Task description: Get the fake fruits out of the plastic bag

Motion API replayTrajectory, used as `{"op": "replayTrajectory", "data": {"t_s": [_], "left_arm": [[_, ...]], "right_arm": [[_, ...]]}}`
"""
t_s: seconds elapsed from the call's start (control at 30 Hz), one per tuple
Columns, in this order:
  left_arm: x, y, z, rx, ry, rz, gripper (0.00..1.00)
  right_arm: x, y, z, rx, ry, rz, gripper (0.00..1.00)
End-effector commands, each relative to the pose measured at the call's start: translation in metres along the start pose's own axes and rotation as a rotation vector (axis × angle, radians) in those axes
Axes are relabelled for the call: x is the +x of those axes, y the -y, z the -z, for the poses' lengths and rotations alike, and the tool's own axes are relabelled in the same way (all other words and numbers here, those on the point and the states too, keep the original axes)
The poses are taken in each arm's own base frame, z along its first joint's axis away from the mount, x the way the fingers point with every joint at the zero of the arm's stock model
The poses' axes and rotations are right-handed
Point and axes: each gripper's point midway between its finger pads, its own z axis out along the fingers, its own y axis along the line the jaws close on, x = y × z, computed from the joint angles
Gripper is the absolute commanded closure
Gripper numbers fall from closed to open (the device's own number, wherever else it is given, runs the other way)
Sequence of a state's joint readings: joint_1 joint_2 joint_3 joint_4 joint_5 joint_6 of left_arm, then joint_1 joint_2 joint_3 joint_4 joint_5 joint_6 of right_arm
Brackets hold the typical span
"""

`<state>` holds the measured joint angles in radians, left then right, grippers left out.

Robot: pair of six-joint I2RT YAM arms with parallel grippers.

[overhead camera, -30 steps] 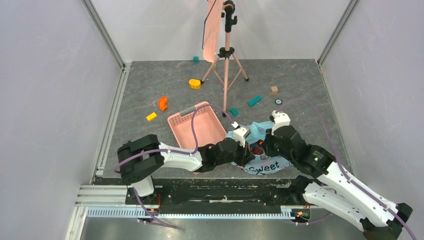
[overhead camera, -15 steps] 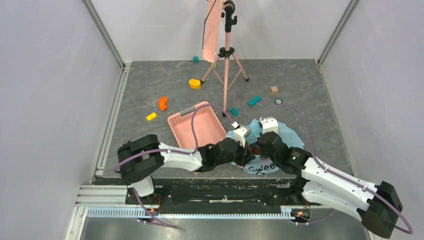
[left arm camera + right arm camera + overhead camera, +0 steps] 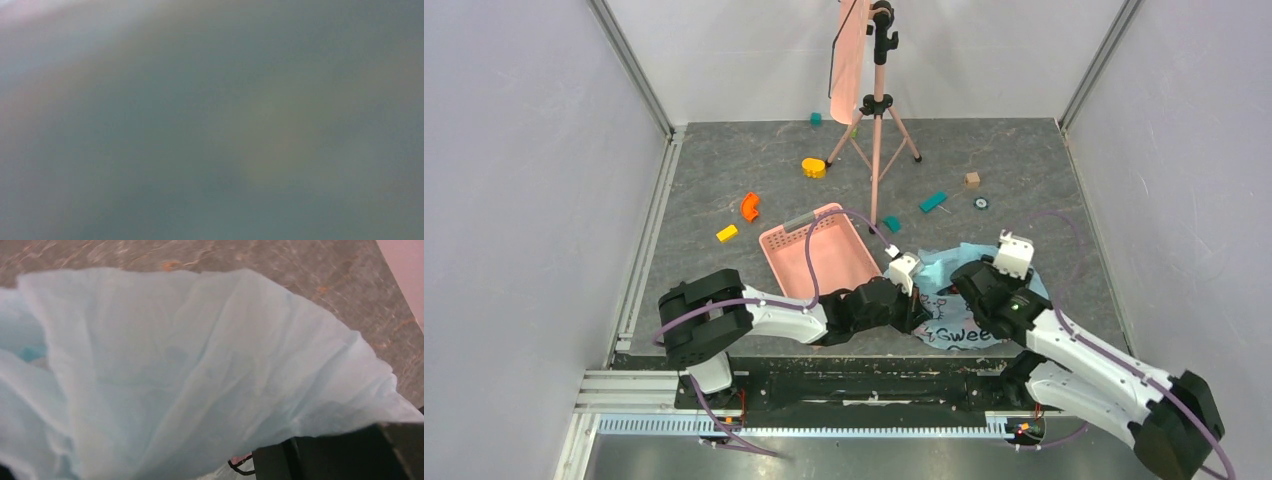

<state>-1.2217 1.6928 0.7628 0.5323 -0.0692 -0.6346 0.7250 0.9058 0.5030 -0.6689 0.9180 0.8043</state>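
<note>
The light-blue plastic bag (image 3: 964,322) lies crumpled near the front edge, its white "Sweet" panel facing up. My left gripper (image 3: 917,303) reaches into its left side; the left wrist view is only grey blur, so its jaws are hidden. My right gripper (image 3: 971,286) sits on the bag's top right. In the right wrist view the bag (image 3: 175,365) fills the frame, its folds fanning out from my jaws, with one dark finger (image 3: 340,455) showing at the lower right. The plastic looks loose. A bit of dark-red fruit shows in the bag's mouth.
A pink basket (image 3: 819,255) stands just left of the bag, over my left arm. A pink tripod (image 3: 876,130) stands behind. Small toy blocks lie scattered: orange (image 3: 750,206), yellow (image 3: 727,233), yellow (image 3: 813,167), teal (image 3: 933,201), brown (image 3: 972,180).
My right gripper swung left over the bag, then back to the right, drawing the plastic with it. The dark-red fruit seen in the bag's mouth is now mostly covered. The left arm barely moved.
</note>
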Motion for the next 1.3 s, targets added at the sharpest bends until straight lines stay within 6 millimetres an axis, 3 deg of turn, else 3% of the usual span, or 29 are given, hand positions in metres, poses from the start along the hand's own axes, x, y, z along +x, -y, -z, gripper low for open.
{"op": "replayTrajectory", "data": {"t_s": [0.0,0.2,0.37,0.63,0.77,0.87,1.0,1.1,1.27], "left_arm": [[0.002,-0.004,0.0,-0.011,0.023,0.004,0.98],[0.009,-0.012,0.001,-0.032,0.017,0.017,0.98],[0.009,-0.007,0.009,-0.003,0.014,0.023,0.98],[-0.047,0.041,0.059,0.104,0.099,-0.014,0.98],[-0.09,0.058,0.083,0.11,0.185,-0.034,0.95],[-0.117,0.065,0.09,0.075,0.235,-0.055,0.91],[-0.144,0.074,0.075,0.023,0.25,-0.093,0.86],[-0.158,0.065,0.053,-0.054,0.255,-0.089,0.84],[-0.157,0.054,0.013,-0.09,0.205,-0.08,0.84]], "right_arm": [[-0.002,0.033,-0.005,0.078,0.017,-0.125,0.44],[-0.007,0.039,-0.005,0.035,0.014,-0.195,0.5],[-0.005,0.014,-0.005,-0.102,-0.003,-0.161,0.64],[-0.006,-0.027,0.002,-0.336,-0.009,-0.123,0.8],[-0.006,-0.037,0.008,-0.407,-0.007,-0.134,0.84],[-0.008,-0.038,0.012,-0.43,-0.001,-0.143,0.84],[-0.011,-0.039,0.018,-0.456,0.006,-0.175,0.86],[-0.011,-0.043,0.023,-0.49,-0.001,-0.195,0.87],[-0.009,-0.042,0.025,-0.497,-0.01,-0.209,0.88]]}}
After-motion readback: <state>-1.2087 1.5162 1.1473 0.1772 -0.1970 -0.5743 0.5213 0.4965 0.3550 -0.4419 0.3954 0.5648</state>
